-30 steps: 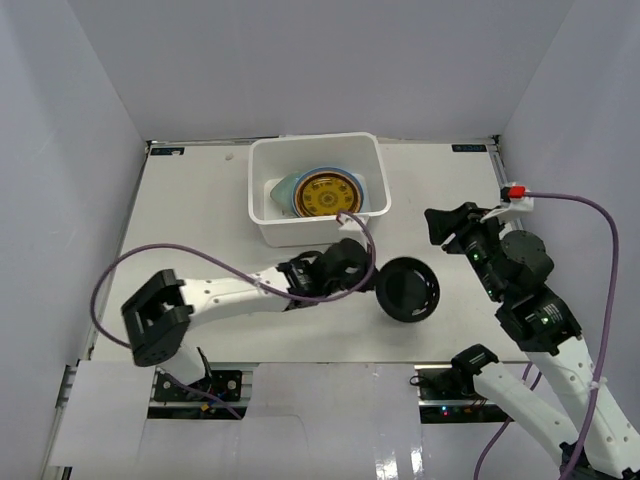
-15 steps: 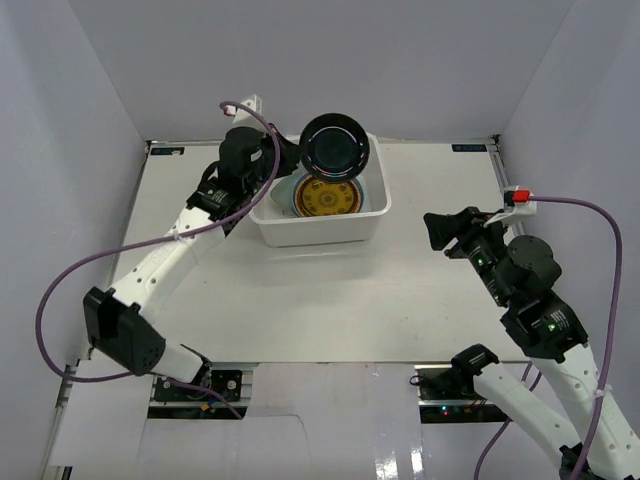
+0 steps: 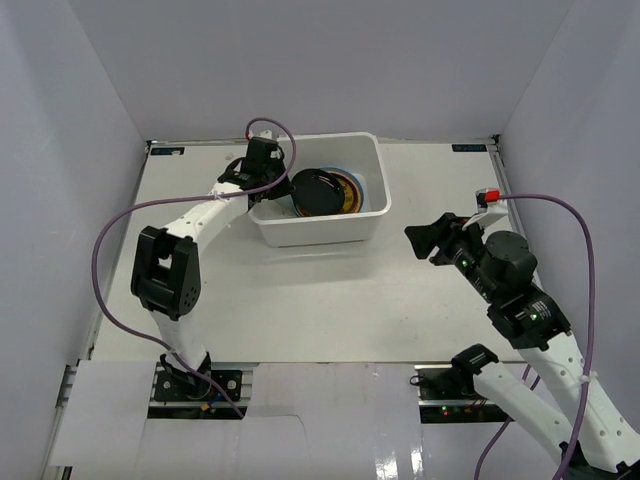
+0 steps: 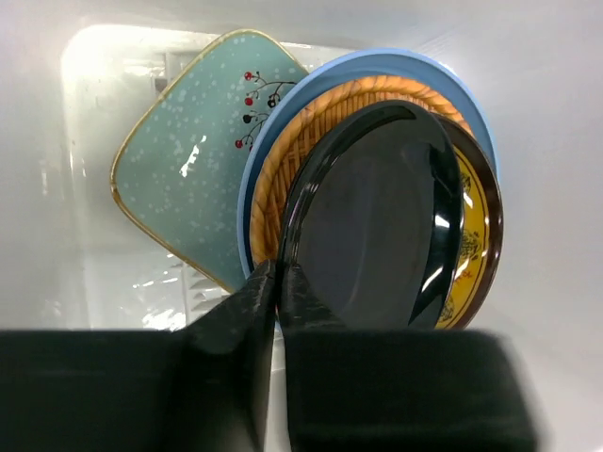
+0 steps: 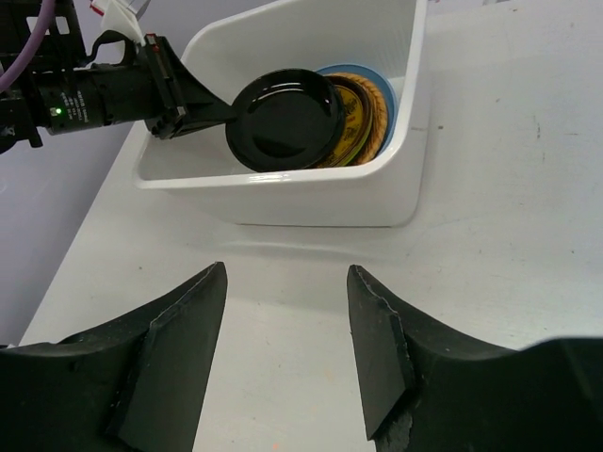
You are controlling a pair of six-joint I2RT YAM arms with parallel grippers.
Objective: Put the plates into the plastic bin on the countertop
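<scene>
Left wrist view: my left gripper point(image 4: 276, 280) is clenched on the rim of a glossy black plate point(image 4: 377, 217). It holds the plate tilted inside the plastic bin point(image 4: 57, 235), in front of the gold-patterned plate point(image 4: 474, 235), orange woven plate point(image 4: 273, 184) and light blue plate point(image 4: 405, 64). From overhead, the bin sits at 12 o'clock on the countertop point(image 3: 300, 290). At 3 o'clock, my right gripper point(image 5: 287, 273) hangs spread and empty.

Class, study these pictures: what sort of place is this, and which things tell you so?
Probably a robot test cell, not a real kitchen: a white table boxed in by plain grey walls, a left arm and right arm bolted at its near edge, and a plastic bin holding plates.
</scene>
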